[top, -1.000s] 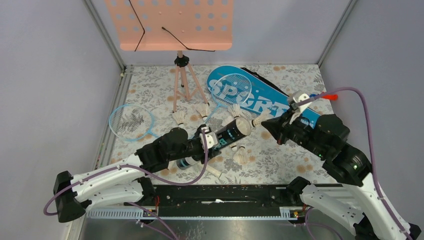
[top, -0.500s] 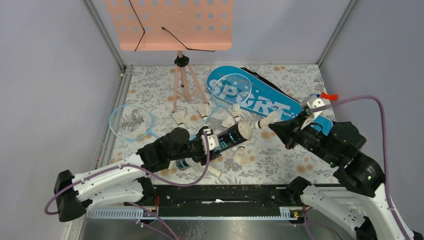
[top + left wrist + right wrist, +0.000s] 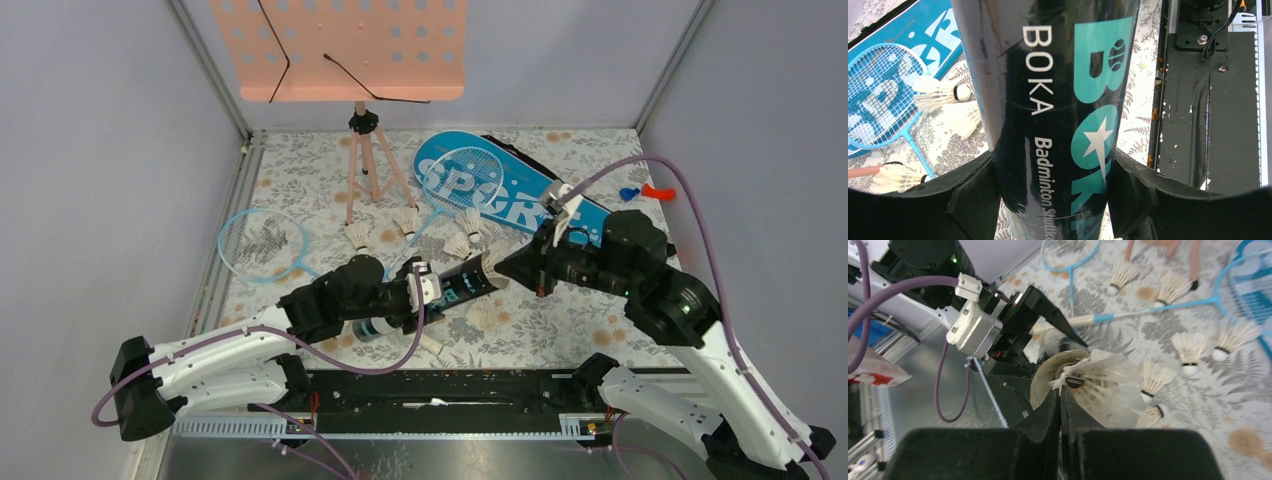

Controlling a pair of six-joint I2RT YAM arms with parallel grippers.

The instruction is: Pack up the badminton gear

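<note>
The left gripper [image 3: 1050,157] is grasping the black tube [image 3: 1053,90]. Its two matte black fingers are pressing on opposite sides of the glossy cylinder, which carries teal and white "BOKA" lettering and is running straight out ahead of the wrist.

The right gripper [image 3: 1059,402] is clenched, its tapered tips meeting on the feather edge of a shuttlecock [image 3: 1105,385]. The white feather skirt is flaring to the right of the tips. The round, dark-banded cork is sitting just above them, at the tube's open, pale cardboard-coloured mouth [image 3: 1045,375].

Beyond and to the right of these tips, loose shuttlecocks [image 3: 1188,352] are lying on the floral cloth [image 3: 1248,405]. To the left of the left gripper's fingers, a thin-framed light-blue racket [image 3: 907,135] with a white string mesh is resting partly on the smooth blue bag [image 3: 933,25].
</note>
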